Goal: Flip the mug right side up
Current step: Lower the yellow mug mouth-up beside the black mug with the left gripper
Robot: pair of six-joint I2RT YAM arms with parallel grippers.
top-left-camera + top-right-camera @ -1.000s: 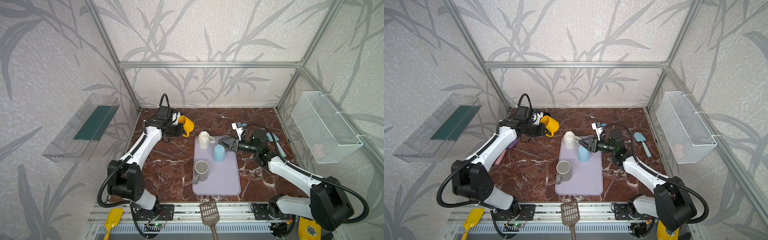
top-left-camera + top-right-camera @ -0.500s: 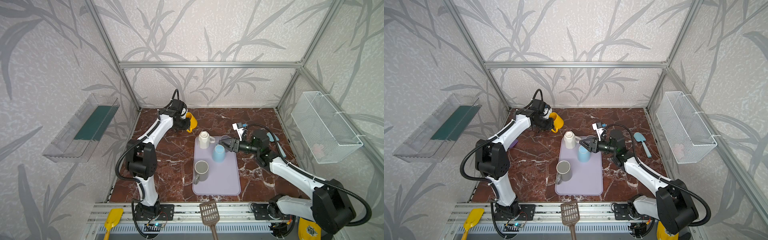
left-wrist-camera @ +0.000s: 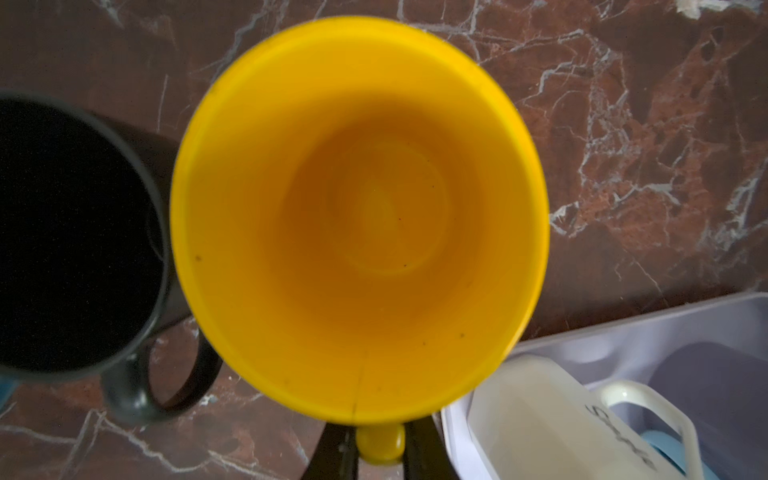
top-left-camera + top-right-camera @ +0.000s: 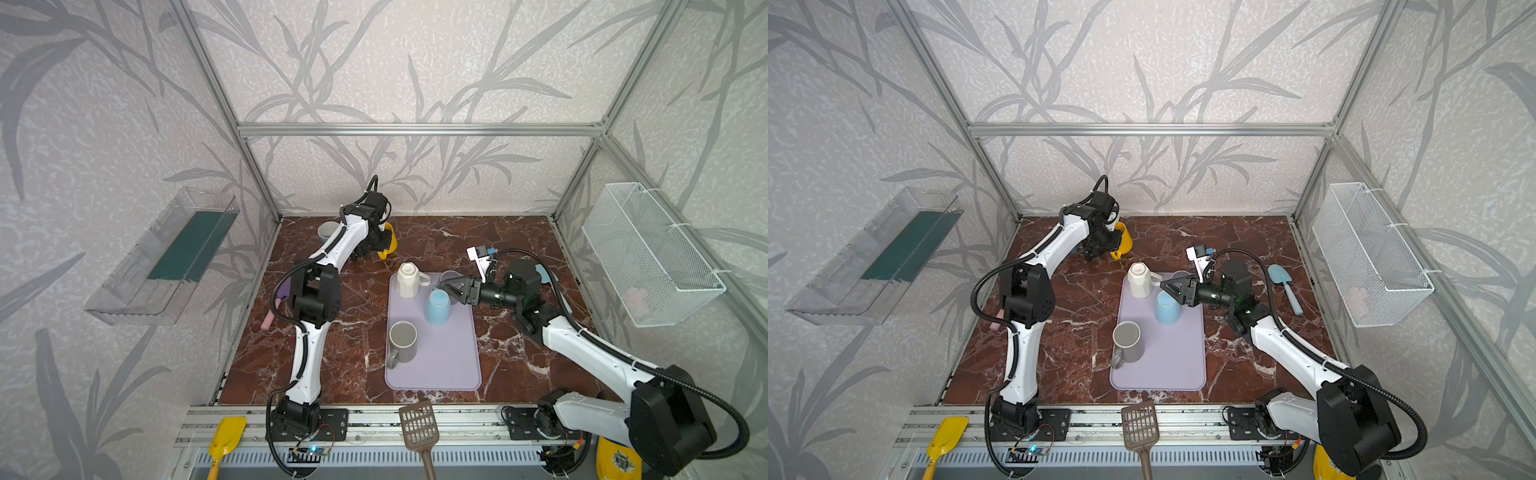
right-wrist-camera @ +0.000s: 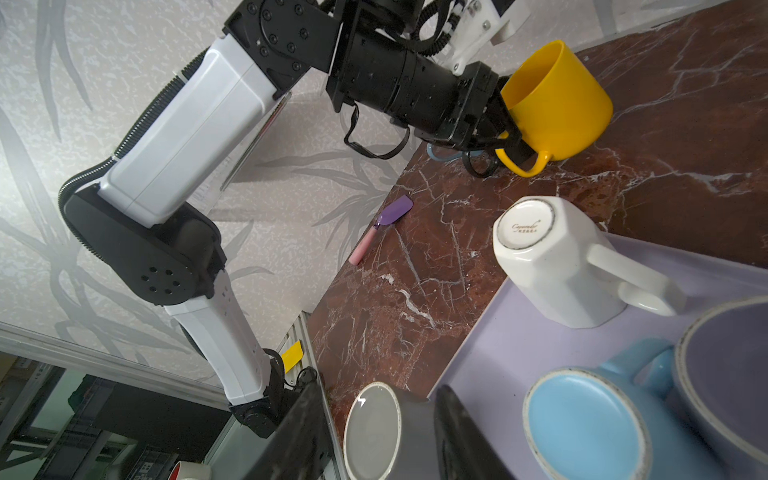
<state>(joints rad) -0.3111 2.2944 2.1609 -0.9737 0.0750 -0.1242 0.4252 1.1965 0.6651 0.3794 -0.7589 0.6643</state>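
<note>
Pinching the yellow mug [image 3: 359, 216] by its handle [image 3: 380, 446], left claw [image 3: 379, 451] looks cropped.

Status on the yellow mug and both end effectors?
Left end effector shut on yellow mug handle. Mug tilted, not yet upright. Right end effector open, empty, by blue mug. Dark mug close beside yellow one.

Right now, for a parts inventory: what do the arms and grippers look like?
The left arm and right arm have white shells, black joints and black ribbed hoses. The left gripper and right gripper are black, with tapered fingers. A white bracket sits at the right wrist.
</note>
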